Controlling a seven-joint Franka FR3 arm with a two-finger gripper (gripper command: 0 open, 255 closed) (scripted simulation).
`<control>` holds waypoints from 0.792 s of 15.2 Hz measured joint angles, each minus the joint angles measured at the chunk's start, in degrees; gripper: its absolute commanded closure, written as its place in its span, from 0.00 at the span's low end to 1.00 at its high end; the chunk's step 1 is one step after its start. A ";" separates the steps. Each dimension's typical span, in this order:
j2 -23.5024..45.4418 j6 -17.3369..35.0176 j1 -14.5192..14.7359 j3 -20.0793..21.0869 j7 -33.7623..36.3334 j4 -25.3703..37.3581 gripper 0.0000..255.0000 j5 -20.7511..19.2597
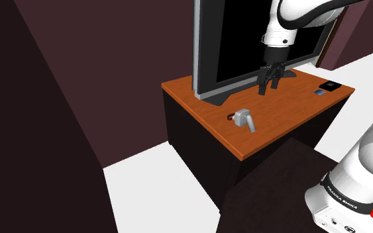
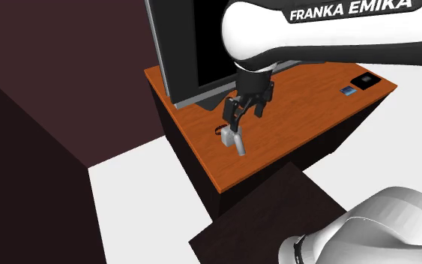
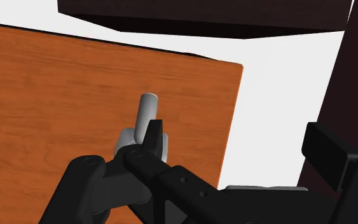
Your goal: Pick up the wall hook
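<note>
Above the wooden tabletop (image 1: 297, 99), upper right in the shoulder view, the black gripper (image 1: 269, 86) hung with fingers spread, gripping nothing. The grey wall hook (image 1: 243, 119) (a stubby peg on a base) lay near frame centre, down-left of the gripper and untouched, before the dark screen (image 1: 244, 40).

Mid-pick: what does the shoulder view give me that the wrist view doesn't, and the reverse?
Shoulder view: a big black screen and, at a corner of the tabletop, a small black item. Wrist view: the grey wall hook close up beside one finger, not clasped. Both: the hook, the orange tabletop and the open gripper.
</note>
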 measured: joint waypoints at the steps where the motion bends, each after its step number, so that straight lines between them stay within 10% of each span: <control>1: 1.63 2.15 -0.27 -0.50 -0.63 -0.60 0.00 -0.33; 12: 23.66 23.15 -1.86 -4.50 -6.11 -0.08 0.00 -0.76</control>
